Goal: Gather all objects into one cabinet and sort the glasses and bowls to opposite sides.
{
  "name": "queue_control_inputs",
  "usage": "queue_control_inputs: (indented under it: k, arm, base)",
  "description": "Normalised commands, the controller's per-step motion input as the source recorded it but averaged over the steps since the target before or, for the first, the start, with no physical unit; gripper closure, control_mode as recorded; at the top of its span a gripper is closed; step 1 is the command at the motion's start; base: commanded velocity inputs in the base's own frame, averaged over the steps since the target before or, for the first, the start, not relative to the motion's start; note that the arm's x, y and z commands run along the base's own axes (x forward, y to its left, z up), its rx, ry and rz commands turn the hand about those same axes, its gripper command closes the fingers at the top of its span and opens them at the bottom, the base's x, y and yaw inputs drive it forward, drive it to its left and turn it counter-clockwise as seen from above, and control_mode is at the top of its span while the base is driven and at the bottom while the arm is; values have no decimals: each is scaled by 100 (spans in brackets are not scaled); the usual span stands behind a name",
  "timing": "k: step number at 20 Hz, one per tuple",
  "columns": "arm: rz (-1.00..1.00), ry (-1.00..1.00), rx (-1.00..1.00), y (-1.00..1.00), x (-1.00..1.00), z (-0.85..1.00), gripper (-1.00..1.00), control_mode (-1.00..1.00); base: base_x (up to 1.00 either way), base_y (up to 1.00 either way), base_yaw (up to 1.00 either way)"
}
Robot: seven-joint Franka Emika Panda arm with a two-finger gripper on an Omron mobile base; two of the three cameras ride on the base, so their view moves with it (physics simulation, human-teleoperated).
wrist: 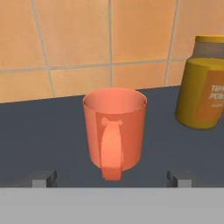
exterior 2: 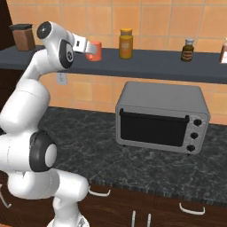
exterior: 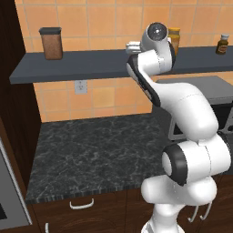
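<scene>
A salmon-orange cup (wrist: 114,131) with a handle stands upright on the dark grey wall shelf (exterior 2: 150,62), its handle turned toward the hand. My gripper (wrist: 111,179) is open, and its two fingertips (wrist: 41,178) stand wide apart on either side of the cup's near side without touching it. From the right base view the gripper (exterior 2: 88,48) is level with the cup (exterior 2: 95,51) at the shelf's front edge. In the left base view the hand (exterior: 133,45) reaches over the shelf and the arm hides the cup. The bowls are out of view.
A yellow jar (wrist: 203,94) (exterior 2: 126,43) stands close to the cup's right on the shelf. A small brown jar (exterior 2: 188,49) stands further right and a brown canister (exterior: 51,43) at the far left. A grey toaster oven (exterior 2: 162,116) sits on the black marble counter (exterior: 91,150) below.
</scene>
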Motion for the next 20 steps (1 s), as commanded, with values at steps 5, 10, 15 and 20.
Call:
queue_control_inputs:
  k: [5, 10, 15, 20]
  arm:
    - [0, 1, 3, 0, 42, -2, -100, -100]
    - [0, 1, 1, 0, 2, -16, -100, -100]
    - [0, 0, 0, 0, 0, -7, -100, -100]
    - [-1, 0, 6, -10, 10, -2, -100, -100]
  base:
    - [0, 0, 0]
    - [0, 0, 0]
    - [0, 0, 0]
    - [0, 0, 0]
